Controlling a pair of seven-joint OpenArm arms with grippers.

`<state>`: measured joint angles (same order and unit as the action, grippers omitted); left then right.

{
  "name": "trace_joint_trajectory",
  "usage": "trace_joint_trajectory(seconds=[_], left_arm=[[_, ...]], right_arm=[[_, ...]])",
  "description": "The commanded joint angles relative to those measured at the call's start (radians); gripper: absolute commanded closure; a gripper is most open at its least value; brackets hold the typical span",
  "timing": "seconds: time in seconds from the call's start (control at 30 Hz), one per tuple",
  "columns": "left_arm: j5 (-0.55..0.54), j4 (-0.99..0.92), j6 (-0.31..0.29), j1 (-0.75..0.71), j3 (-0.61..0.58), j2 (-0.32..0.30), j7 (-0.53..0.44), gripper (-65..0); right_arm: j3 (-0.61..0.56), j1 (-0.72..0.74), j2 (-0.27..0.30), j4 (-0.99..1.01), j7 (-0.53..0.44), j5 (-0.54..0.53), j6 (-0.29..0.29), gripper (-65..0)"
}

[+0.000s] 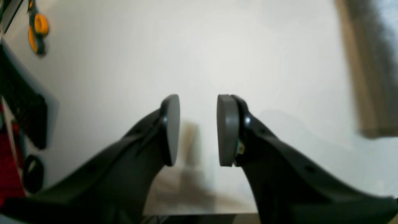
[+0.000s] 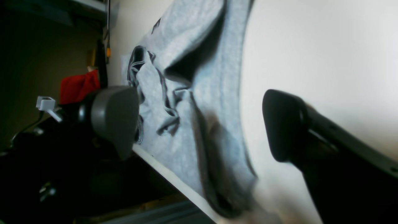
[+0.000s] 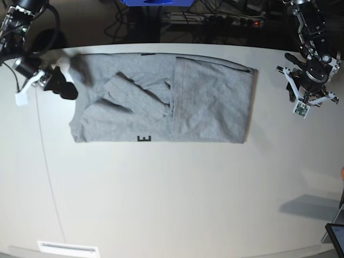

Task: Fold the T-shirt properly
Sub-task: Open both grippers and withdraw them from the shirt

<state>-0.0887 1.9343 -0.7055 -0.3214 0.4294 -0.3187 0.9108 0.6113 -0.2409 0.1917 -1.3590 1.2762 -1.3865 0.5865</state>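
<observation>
**A:** What does the left wrist camera show?

**B:** The left gripper (image 1: pixel 198 130) with its two grey pads standing apart and nothing between them. Beyond it there is mostly the pale table (image 1: pixel 199 46). A strip of grey cloth shows at the right of this view. Far left, blurred, hangs something orange and black that I cannot name.

**A:** And the right wrist camera?

**B:** The right gripper (image 2: pixel 199 124) is spread wide and holds nothing. The T-shirt (image 2: pixel 192 93) lies on the table directly beyond the gap between its fingers, light grey with black lettering showing in the rumpled folds. One edge of the shirt reaches the table's rim.

**A:** Now the view from above.

**B:** The T-shirt (image 3: pixel 161 99) lies toward the far side of the table (image 3: pixel 161 204), partly folded into a band whose long axis runs left to right. Its left half is creased, with a flap lying loose. The right gripper (image 3: pixel 60 85), on the left of this view, sits just beside the shirt's left end. The left gripper (image 3: pixel 307 86), on the right of this view, stands clear of the shirt's right edge. So the right arm is the nearer one, I'd say, and the shirt stretches away from it along its length.
</observation>
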Motion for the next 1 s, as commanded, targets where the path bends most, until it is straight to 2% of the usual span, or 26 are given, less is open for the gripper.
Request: trace_joint_trajectory(seconds=[0.0, 0.13, 0.23, 0.4, 0.5, 0.6, 0.67, 0.8, 0.87, 0.97], left_arm=[[0.002, 0.009, 0.007, 0.006, 0.006, -0.006, -0.011, -20.5], [0.002, -0.017, 0.007, 0.015, 0.006, 0.000, -0.011, -20.5], [0.002, -0.046, 0.007, 0.031, 0.006, 0.002, -0.012, -20.5], [0.002, -0.095, 0.007, 0.057, 0.004, 0.002, -0.012, -20.5], [-0.003, -0.098, 0.007, 0.058, 0.004, 0.002, -0.012, -20.5], [-0.004, -0.100, 0.007, 0.058, 0.004, 0.002, -0.012, -20.5], [-0.001, -0.100, 0.007, 0.058, 0.004, 0.002, -0.014, -20.5], [-0.006, -0.101, 0.007, 0.058, 0.004, 0.002, -0.014, -20.5], [-0.006, -0.101, 0.007, 0.058, 0.004, 0.002, -0.014, -20.5], [-0.006, -0.100, 0.007, 0.058, 0.004, 0.002, -0.014, -20.5]], right_arm=[[-0.021, -0.007, -0.008, 0.000, 0.023, 0.020, -0.004, -60.8], [-0.084, -0.007, -0.024, -0.003, 0.021, 0.020, -0.004, -60.8], [-0.090, -0.010, -0.050, -0.004, 0.024, 0.022, -0.010, -60.8], [-0.092, -0.010, -0.085, -0.006, 0.033, 0.022, -0.125, -60.9], [-0.092, -0.008, -0.090, -0.030, 0.027, 0.022, -0.139, -60.8], [-0.083, -0.004, -0.067, -0.095, 0.021, 0.023, -0.153, -60.8], [-0.081, -0.004, -0.034, -0.159, 0.020, 0.019, -0.202, -60.8], [-0.029, -0.008, -0.030, -0.288, 0.012, 0.020, -0.320, -60.8], [-0.018, -0.004, -0.028, -0.326, 0.010, 0.022, -0.360, -60.8], [-0.023, 0.002, 0.007, -0.328, 0.006, 0.052, -0.409, -60.8]])
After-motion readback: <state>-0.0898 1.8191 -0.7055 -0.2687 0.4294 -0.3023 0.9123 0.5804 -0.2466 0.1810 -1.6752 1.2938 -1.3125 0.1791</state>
